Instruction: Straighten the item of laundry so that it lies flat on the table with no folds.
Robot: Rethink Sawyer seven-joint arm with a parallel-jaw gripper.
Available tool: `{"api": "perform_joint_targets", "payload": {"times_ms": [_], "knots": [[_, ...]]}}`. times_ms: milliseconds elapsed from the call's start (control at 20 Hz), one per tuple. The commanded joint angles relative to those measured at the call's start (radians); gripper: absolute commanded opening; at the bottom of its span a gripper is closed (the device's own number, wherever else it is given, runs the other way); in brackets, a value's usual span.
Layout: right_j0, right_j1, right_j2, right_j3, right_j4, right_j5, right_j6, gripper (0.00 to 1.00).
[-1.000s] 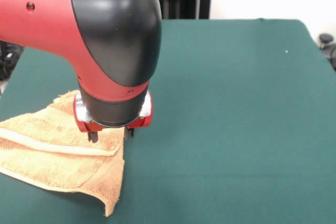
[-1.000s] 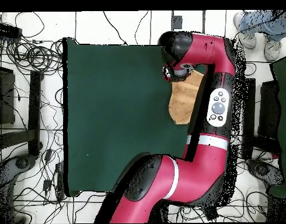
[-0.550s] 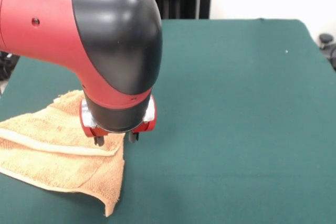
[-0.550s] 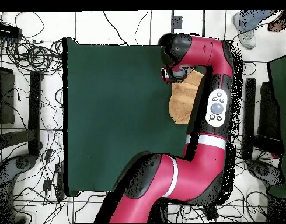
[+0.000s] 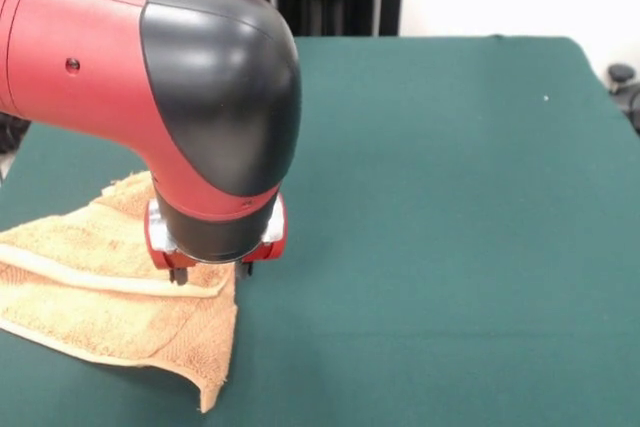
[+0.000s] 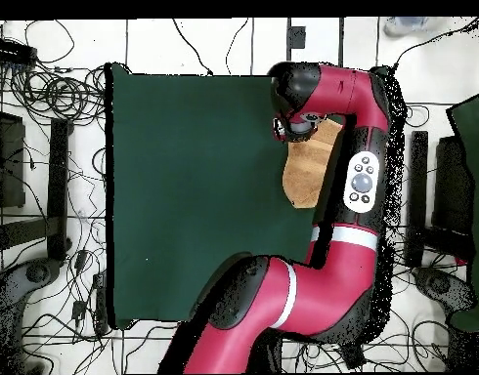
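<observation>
**At the towel's corner, low over the table**

Over the green table (image 5: 450, 197) my gripper (image 5: 210, 270) hangs low at the inner corner of the tan towel (image 5: 90, 287); two dark fingertips (image 5: 180, 275) peek out below my wrist, one over the cloth, the other just past its edge; whether they pinch cloth I cannot tell; the towel lies folded at the table's left side in the front view, one layer lapped over another, a corner pointing toward the camera; from overhead my arm (image 6: 366, 186) covers much of the towel.
</observation>
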Motion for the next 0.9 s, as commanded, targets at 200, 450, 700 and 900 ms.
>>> {"api": "perform_joint_targets", "payload": {"times_ms": [200,450,700,900], "knots": [[0.033,0.029,-0.002,0.048,-0.003,-0.093,0.285,1.00],[0.022,0.052,0.007,0.061,0.020,-0.135,0.295,1.00],[0.010,0.064,0.014,0.092,0.054,-0.171,0.316,1.00],[0.007,0.058,0.013,0.118,0.081,-0.196,0.326,1.00]]}}
